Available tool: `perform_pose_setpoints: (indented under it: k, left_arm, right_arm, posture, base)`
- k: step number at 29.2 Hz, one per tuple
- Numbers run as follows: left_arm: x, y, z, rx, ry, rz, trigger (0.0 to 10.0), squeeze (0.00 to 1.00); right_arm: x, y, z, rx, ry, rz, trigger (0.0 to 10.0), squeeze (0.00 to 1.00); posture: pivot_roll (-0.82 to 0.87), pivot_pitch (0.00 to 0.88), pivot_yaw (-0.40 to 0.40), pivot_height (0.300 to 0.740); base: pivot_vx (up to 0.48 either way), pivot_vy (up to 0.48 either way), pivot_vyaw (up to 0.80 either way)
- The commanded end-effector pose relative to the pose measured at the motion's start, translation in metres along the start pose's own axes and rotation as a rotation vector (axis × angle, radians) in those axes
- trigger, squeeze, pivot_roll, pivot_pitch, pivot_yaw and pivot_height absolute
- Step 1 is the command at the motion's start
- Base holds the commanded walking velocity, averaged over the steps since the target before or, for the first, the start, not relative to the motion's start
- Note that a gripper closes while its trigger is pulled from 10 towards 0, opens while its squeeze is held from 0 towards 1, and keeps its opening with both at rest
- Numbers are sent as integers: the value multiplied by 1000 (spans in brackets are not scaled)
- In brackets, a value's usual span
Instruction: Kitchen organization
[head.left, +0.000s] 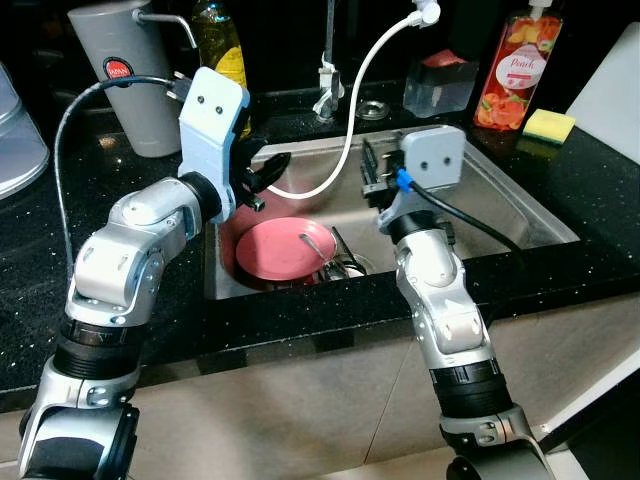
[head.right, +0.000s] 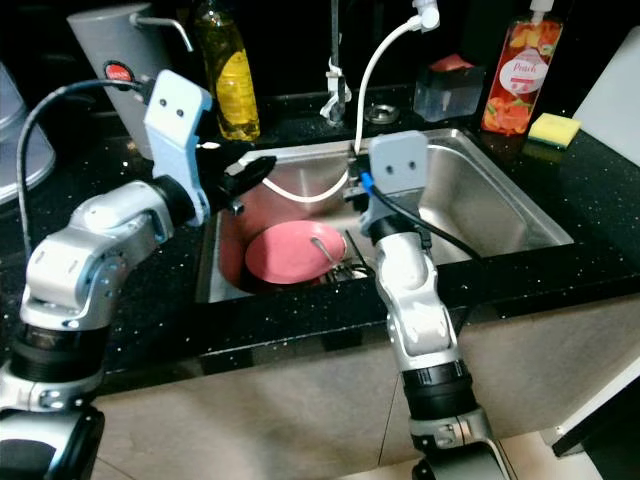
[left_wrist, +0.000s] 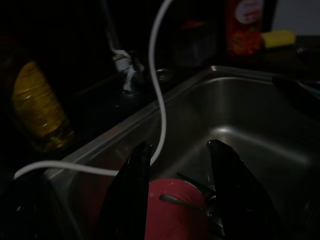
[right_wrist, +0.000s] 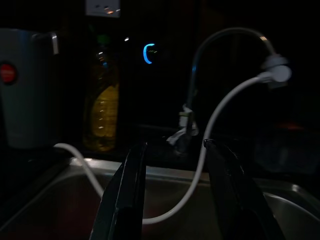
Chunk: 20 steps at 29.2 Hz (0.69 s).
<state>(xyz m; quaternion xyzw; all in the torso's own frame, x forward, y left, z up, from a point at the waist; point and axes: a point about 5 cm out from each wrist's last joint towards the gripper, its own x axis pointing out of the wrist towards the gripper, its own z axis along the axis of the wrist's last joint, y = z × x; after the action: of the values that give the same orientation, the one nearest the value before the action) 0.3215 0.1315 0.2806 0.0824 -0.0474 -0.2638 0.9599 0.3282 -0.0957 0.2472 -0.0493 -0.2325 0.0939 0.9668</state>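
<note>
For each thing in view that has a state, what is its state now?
Left gripper: open, empty, over the sink.
Right gripper: open, empty.
Pink plate: lying in the sink, a utensil on it.
White hose: hanging into the sink.
Soap bottle: upright.

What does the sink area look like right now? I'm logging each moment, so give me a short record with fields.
setting: black counter with steel sink
in sink: pink plate with a utensil on it, white hose looping in
left gripper: over the sink's left side, above the plate, fingers open
right gripper: over the sink's middle, fingers open, empty
counter behind: oil bottle, grey jug, peach soap bottle, yellow sponge
</note>
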Motion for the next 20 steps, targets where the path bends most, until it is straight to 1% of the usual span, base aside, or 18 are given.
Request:
perform_pose_setpoints:
  k: [1, 4, 7, 9, 12, 15, 16, 17, 18, 20]
  left_arm:
    - [-3, 4, -2, -8, 4, 48, 10000, 0]
    - [-4, 9, 0, 4, -15, 104, 10000, 0]
    - [-3, 13, 1, 20, -27, 146, 10000, 0]
    - [-2, 12, 1, 36, -34, 158, 10000, 0]
    - [-2, 12, 1, 27, -42, 158, 10000, 0]
    - [1, 12, 1, 13, -42, 169, 10000, 0]
    - [2, 15, 4, -33, -63, 183, 10000, 0]
    - [2, 15, 4, -33, -63, 183, 10000, 0]
    - [2, 16, 5, -46, -72, 186, 10000, 0]
    - [2, 18, 8, -44, -86, 196, 10000, 0]
  right_arm:
    - [4, 2, 3, -2, 1, 25, 10000, 0]
    - [6, 1, 4, -7, 5, 43, 10000, 0]
    - [8, 3, 3, 10, 16, 52, 10000, 0]
    - [10, 6, 3, 11, 19, 57, 10000, 0]
    - [11, 9, 6, 10, 14, 62, 10000, 0]
    - [11, 6, 5, 2, 18, 59, 10000, 0]
    - [10, 0, 4, 7, 28, 35, 10000, 0]
    - [10, 0, 4, 7, 28, 35, 10000, 0]
    - [10, -4, 4, 20, 31, 22, 10000, 0]
    - [9, -9, 5, 26, 29, -3, 10000, 0]
  posture:
    - [149, 0, 13, 740]
    - [172, 0, 2, 740]
    - [184, 0, -12, 740]
    - [175, 0, -13, 740]
    - [170, 0, -5, 740]
    - [175, 0, -4, 740]
    - [168, 0, 5, 740]
    - [168, 0, 5, 740]
    - [168, 0, 5, 740]
    - [159, 0, 8, 740]
  base:
    - [0, 0, 0]
    - [0, 0, 0]
    - [0, 0, 0]
    - [0, 0, 0]
    - [0, 0, 0]
    - [0, 0, 0]
    - [0, 0, 0]
    - [0, 0, 0]
    - [0, 0, 0]
    - [0, 0, 0]
